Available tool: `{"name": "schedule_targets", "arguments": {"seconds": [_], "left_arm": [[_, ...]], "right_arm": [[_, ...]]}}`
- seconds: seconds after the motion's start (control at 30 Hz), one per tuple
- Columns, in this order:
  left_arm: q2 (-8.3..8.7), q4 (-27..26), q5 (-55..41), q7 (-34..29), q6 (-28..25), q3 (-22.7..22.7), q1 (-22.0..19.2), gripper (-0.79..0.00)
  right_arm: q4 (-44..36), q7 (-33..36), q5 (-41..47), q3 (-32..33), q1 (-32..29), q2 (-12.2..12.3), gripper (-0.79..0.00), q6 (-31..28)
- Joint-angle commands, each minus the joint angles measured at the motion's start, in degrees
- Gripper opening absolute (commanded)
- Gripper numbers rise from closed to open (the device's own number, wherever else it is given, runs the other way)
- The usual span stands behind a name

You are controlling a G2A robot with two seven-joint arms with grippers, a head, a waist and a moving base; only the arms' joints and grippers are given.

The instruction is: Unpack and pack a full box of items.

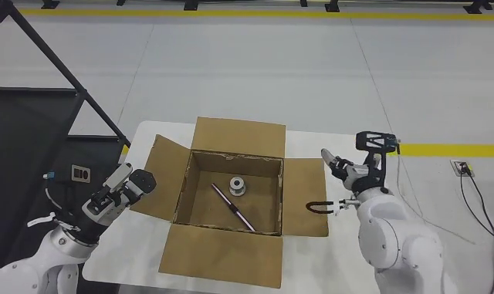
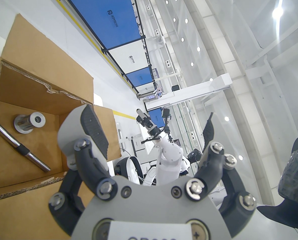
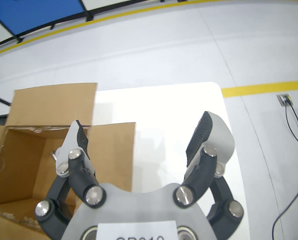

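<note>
lying diagonally across box (image 1: 224,255) floor, rod (image 1: 233,207), left pincer (image 2: 149,118) spread, empty, right pincer (image 3: 141,126) spread, empty

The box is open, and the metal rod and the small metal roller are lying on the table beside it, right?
Not quite. The box is open, but the metal rod and small metal roller lie inside it, on its floor; the top view shows this.

box (image 1: 238,133) brown | rod (image 1: 234,207) silver, dark band | table (image 1: 305,143) white | right fingers (image 3: 197,138) black, ribbed

Rod (image 2: 8,135) cut by frame edge; dark curved obj (image 1: 310,209) unidentifiable.
</note>
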Motion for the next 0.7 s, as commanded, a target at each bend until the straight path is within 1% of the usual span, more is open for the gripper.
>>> {"name": "schedule_targets", "arguments": {"seconds": [0.0,0.17,0.27,0.37,0.43,0.67], "left_arm": [[0.02,0.2,-0.1,1.5,0.0,-0.2,0.3,0.000],[0.14,0.6,-1.3,3.7,-0.5,-1.8,1.3,0.000],[0.16,1.0,-2.9,5.5,-0.6,-3.3,2.0,0.000],[0.17,1.1,-4.1,6.1,-0.7,-4.0,2.3,0.000],[0.17,1.1,-4.1,6.1,-0.7,-4.0,2.3,0.000],[0.17,1.1,-4.1,6.1,-0.7,-4.0,2.3,0.000]], "right_arm": [[0.4,1.0,0.8,-4.2,1.6,-0.3,0.000,-2.9],[6.9,5.4,4.7,-14.2,8.6,-1.7,0.000,-9.2],[13.5,8.1,6.3,-19.7,13.4,-2.9,0.000,-10.6],[21.1,9.7,8.9,-24.6,18.2,-4.4,0.000,-10.5],[26.2,9.4,11.3,-27.2,21.1,-5.6,0.000,-10.4],[43.5,5.0,16.5,-34.4,28.3,-9.9,0.000,-7.0]]}}
